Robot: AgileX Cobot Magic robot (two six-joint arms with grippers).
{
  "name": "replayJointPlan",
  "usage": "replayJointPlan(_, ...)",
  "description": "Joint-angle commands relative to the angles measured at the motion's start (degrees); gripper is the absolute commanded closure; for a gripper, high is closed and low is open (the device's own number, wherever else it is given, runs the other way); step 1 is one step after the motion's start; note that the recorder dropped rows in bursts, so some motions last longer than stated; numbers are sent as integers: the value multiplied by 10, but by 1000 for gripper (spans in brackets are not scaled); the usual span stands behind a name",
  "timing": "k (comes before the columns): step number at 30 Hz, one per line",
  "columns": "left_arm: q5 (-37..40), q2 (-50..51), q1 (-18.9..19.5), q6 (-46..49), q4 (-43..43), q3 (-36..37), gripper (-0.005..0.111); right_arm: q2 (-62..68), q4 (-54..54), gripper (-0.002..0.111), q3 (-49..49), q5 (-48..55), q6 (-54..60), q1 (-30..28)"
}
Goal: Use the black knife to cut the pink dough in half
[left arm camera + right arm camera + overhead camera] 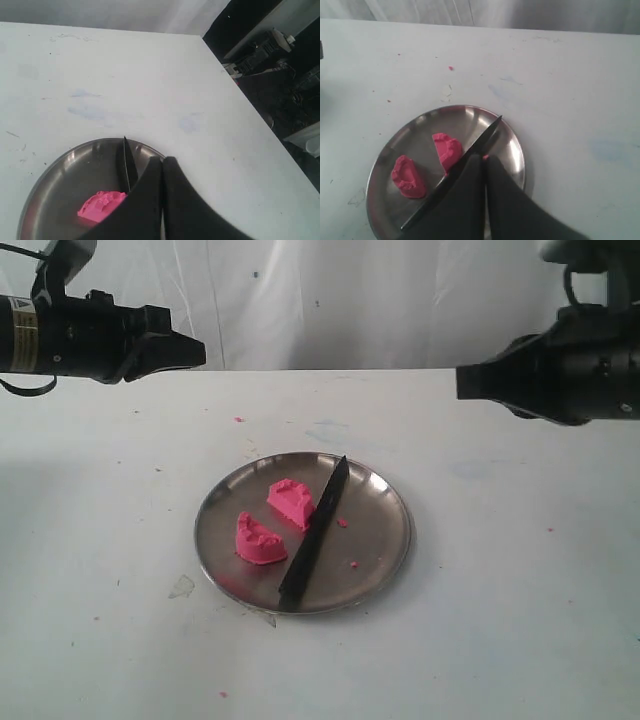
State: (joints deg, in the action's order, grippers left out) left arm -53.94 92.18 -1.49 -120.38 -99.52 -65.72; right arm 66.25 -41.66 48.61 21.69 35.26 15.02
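The pink dough lies in two half-mound pieces on the round metal plate (385,540): one piece (290,502) nearer the back, the other (259,540) nearer the front left. The black knife (314,533) rests flat on the plate just right of them, tip toward the back. In the right wrist view both dough pieces (447,150) (408,176) and the knife (485,137) show. The left wrist view shows one dough piece (102,205) and the knife tip (127,160). My left gripper (195,352) and right gripper (466,380) hang high above the table, both shut and empty.
Tiny pink crumbs dot the plate (343,522) and the white table (239,420). A scrap of clear film (181,587) lies by the plate's front left. The table's right edge (250,100) drops off to dark equipment.
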Motion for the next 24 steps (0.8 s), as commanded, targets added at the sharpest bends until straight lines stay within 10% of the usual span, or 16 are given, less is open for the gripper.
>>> replayJointPlan(1,-8,-7,1,6,-4,4,107,-77,2,108,-29,-29,6,-1)
replayJointPlan(24,-5,-7,1,6,-4,4,107,-200,-22,108,-28,-30,7,-1)
